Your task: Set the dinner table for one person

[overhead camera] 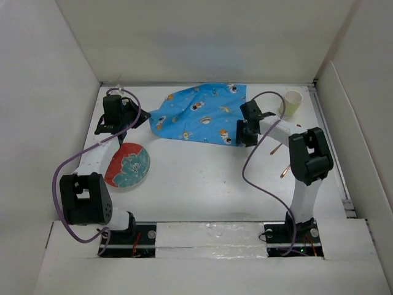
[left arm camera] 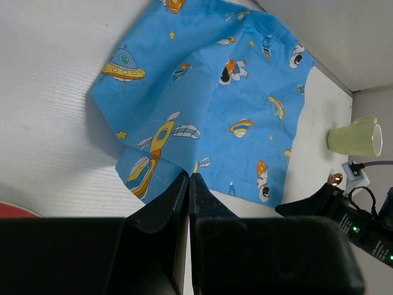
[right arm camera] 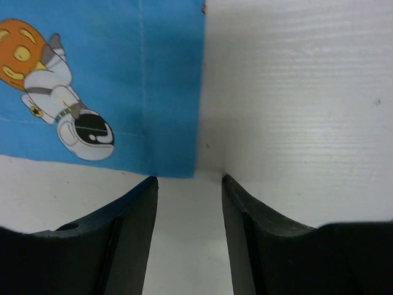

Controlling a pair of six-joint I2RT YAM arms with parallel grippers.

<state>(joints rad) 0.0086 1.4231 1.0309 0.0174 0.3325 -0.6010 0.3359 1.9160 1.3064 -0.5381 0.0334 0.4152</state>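
The left arm (overhead camera: pixel 92 161) reaches forward along the left side of the counter (overhead camera: pixel 202 181), its wrist turned toward the middle. The left hand (left arm camera: pixel 188 183) is clenched, with its tips at the near left edge of the cloth (left arm camera: pixel 227 104). A fold of cloth is pinched between them. The right arm (overhead camera: pixel 310 157) bends forward and to the left. The right hand (right arm camera: pixel 189 181) points down at the counter with its fingers (right arm camera: pixel 138 209) parted and nothing between them. The near right corner of the cloth lies flat just ahead of the gap.

The white counter carries everything: one blue cloth spread at the far middle, one red and teal plate (overhead camera: pixel 128 165) near the left arm, one pale cup (overhead camera: pixel 292 103) at the far right, and two copper utensils (overhead camera: pixel 285 171) beside the right arm, partly hidden by it.
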